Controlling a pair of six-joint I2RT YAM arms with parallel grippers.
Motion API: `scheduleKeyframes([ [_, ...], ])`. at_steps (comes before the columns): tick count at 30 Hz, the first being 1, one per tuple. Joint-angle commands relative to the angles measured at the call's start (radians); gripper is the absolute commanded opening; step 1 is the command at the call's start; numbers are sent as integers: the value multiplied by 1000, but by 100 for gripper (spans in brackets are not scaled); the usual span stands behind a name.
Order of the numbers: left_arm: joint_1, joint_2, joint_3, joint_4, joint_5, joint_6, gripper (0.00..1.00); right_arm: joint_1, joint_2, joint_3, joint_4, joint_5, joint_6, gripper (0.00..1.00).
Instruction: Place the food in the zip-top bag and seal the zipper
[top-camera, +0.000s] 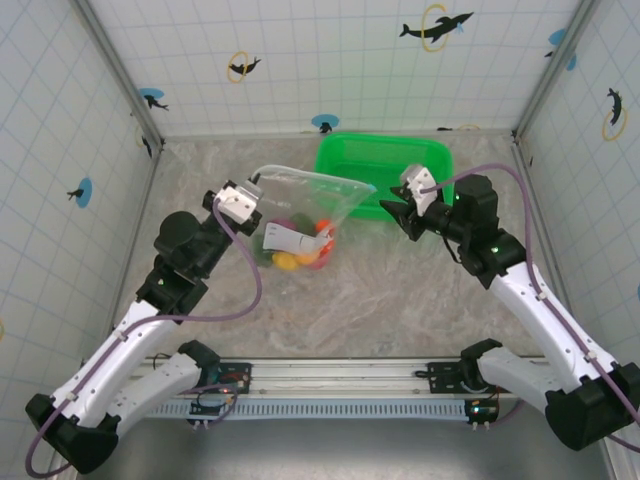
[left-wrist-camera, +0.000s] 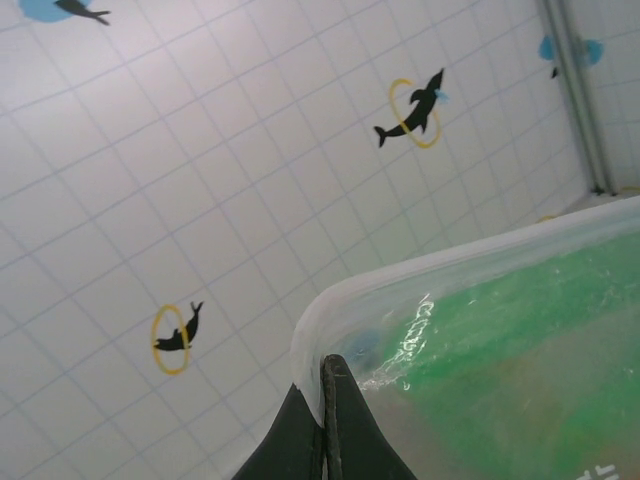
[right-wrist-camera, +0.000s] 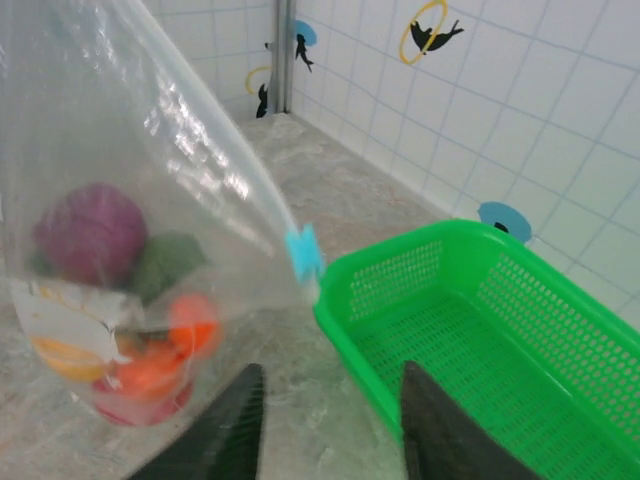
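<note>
- Zipper (left-wrist-camera: 450, 262) runs from left gripper (left-wrist-camera: 324, 378) (clamped shut on its corner) toward right gripper (right-wrist-camera: 332, 380).
- Right gripper is partly open, empty, just beside the free end.
- Food (top-camera: 300, 245) sits inside zip-top bag (top-camera: 305, 195), hanging mid-table.

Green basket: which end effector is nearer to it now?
Right. The right end effector is open by the green basket's near edge. The left end effector is farther left, across the zip-top bag, shut on its top corner.

No legible text anywhere
</note>
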Motion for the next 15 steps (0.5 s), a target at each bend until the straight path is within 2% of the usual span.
scheduleKeyframes([
  [1,7,11,50,49,-120,10,0,-4,-37,-27,73,-26,69,49],
  [5,23,23,70,37,-173,-11,0,-5,-36,-4,52,-25,89,54],
  [8,24,48,110,-53,-104,-85,0,-5,-31,-4,43,-1,109,55],
  [11,24,47,59,-86,91,-225,0,-5,-47,-33,62,85,130,56],
  [15,-9,36,-156,39,411,-460,0,-4,-70,-78,97,178,172,56],
])
